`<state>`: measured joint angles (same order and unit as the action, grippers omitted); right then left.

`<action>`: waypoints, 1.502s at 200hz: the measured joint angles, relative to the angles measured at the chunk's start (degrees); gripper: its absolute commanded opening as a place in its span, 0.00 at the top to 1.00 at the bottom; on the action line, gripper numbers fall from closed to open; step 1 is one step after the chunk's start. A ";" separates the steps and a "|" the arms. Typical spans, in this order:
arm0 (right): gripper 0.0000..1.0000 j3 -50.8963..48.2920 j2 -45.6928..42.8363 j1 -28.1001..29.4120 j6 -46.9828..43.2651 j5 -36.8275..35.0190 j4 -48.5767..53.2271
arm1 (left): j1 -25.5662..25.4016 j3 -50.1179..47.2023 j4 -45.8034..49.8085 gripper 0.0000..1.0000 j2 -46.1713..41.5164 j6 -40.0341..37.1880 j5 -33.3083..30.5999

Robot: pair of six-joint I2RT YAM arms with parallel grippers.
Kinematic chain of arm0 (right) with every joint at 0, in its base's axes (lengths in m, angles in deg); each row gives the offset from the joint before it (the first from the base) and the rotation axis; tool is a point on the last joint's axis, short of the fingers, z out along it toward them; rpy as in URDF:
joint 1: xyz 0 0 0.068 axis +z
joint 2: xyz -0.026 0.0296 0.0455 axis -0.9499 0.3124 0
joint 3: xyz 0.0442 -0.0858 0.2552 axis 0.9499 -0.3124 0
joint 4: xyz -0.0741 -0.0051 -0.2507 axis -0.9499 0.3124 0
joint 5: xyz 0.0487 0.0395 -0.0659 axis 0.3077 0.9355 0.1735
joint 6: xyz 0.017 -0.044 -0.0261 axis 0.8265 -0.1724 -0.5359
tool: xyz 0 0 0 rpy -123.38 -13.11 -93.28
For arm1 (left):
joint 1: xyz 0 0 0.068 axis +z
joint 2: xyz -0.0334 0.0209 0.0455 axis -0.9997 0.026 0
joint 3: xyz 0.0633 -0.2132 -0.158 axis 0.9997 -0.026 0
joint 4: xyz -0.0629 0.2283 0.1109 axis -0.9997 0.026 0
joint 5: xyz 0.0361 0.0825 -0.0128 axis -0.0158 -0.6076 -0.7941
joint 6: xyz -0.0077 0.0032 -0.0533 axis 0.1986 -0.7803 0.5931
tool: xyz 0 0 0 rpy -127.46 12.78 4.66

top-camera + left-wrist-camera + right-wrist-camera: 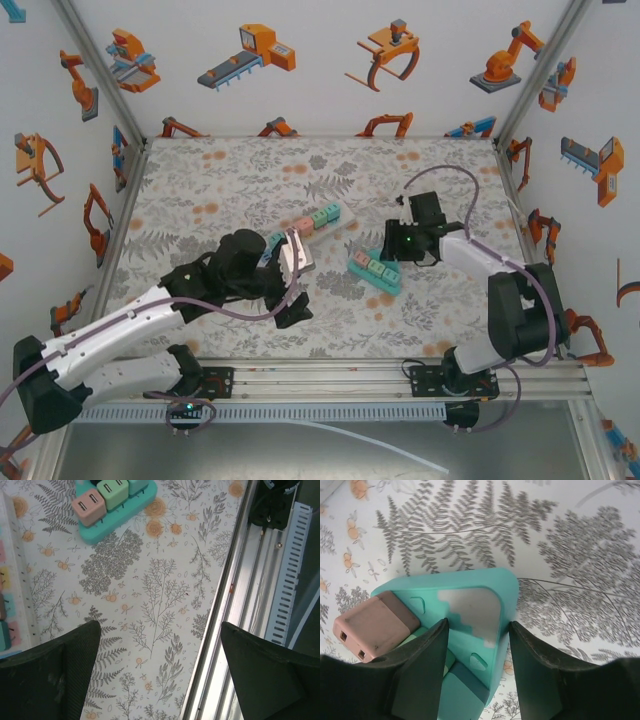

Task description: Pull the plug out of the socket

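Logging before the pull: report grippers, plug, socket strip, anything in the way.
Left gripper open, hovering by front rail. Right gripper astride teal strip end, grip unclear. Pink plug in strip beside it. No obstruction seen.

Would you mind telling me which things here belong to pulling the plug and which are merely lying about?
For the job:
- teal socket strip
- pink plug seated in it
- right gripper, straddling the strip's end

Lying about:
- second strip of plugs, further left on the table
- left gripper, open with nothing between its fingers
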<state>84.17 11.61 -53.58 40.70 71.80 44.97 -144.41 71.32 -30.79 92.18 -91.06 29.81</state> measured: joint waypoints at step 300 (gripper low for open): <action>0.24 -17.22 -36.41 17.62 -58.88 11.21 -2.49 | 7.67 10.05 -15.58 0.08 33.94 37.66 -19.74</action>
<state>66.94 -24.80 -35.96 -18.19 83.01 42.48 -136.74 81.38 -46.37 126.13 -53.41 10.07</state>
